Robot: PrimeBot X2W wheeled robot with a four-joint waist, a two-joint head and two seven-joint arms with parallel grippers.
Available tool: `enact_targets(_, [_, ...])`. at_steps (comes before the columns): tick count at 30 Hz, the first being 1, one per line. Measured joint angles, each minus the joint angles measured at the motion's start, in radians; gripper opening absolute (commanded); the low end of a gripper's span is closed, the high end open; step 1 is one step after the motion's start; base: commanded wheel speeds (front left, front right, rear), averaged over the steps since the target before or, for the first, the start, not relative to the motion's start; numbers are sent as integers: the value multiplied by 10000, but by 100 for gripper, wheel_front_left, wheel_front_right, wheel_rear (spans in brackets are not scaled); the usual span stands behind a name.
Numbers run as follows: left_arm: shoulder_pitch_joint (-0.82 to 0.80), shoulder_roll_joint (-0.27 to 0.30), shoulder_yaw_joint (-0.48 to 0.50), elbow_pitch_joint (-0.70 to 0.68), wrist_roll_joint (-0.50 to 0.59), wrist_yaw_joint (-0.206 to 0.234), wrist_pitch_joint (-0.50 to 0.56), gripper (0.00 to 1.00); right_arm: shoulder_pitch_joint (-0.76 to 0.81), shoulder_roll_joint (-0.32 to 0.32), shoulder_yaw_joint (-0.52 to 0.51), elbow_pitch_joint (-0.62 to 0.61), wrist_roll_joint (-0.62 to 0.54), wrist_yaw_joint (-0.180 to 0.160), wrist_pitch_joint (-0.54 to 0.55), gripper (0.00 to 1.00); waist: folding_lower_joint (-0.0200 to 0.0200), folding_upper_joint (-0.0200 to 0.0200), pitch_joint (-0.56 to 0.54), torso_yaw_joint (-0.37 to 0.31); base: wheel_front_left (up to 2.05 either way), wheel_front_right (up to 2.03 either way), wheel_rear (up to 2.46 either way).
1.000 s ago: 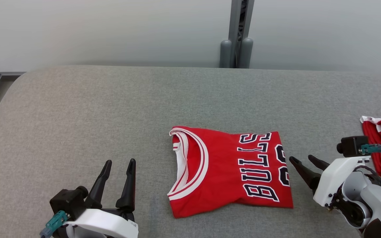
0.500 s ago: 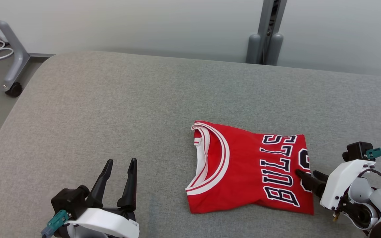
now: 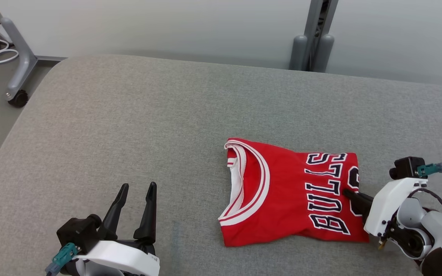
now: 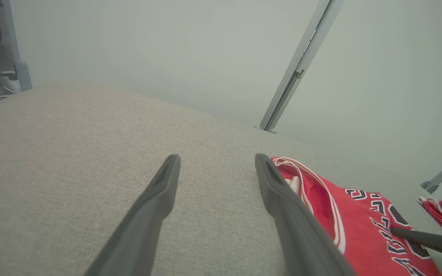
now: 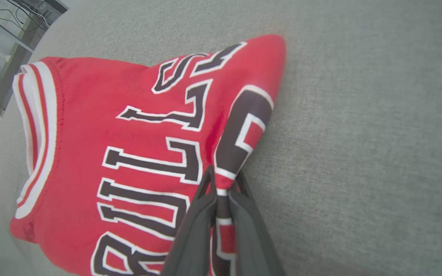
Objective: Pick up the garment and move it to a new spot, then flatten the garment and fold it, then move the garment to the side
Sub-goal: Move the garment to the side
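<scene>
As it lies folded, the red jersey (image 3: 284,199) shows BULLS

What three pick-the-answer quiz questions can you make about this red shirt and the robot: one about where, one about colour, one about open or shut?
1. Where does the right end effector meet the jersey?
A) at the collar
B) at the edge by the number
C) nowhere

2. What colour is the jersey's cloth?
A) red
B) blue
C) green

3. How is the left end effector?
A) shut on the jersey
B) shut on a cable
C) open, holding nothing

Answers:
1 B: its fingers pinch the numbered edge in the right wrist view.
2 A: the cloth is red, with dark white-edged letters.
3 C: its fingers stand apart over the grey surface.
</scene>
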Motion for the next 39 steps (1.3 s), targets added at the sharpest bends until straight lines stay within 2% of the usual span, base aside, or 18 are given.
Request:
enact_targets(6, [0,0,0,-15,-13,36,-31,100,-329,-198,105,-284,-90,0,-232,0,0,0,-15,-361,0,0,0])
enact_targets(12, [-1,0,-21,-81,-15,35,-63,100,-686,-972,71,-704,-280,0,-282,0,0,0,-57,-1100,0,0,0])
enact_targets(18, [-25,2,-8,-148,-17,36,-75,100,-943,-1580,-25,-1001,-483,0,-84,0,0,0,-91,-2011,0,0,0])
enact_targets(23, [-81,-33,-15,-150,-19,25,-79,100,-1154,-1833,-194,-1244,-637,0,86,0,0,0,-121,-2891,0,0,0])
enact_targets(31, [-198,-96,-52,-169,-15,23,-119,100,-1212,-1933,-412,-1534,-1007,0,345,0,0,0,-100,-4230,0,0,0])
enact_targets(39, [-490,-33,-48,-186,61,23,-102,100,-1658,-1404,-525,-1540,-1542,0,418,0,-1,0,269,-4945,0,0,0])
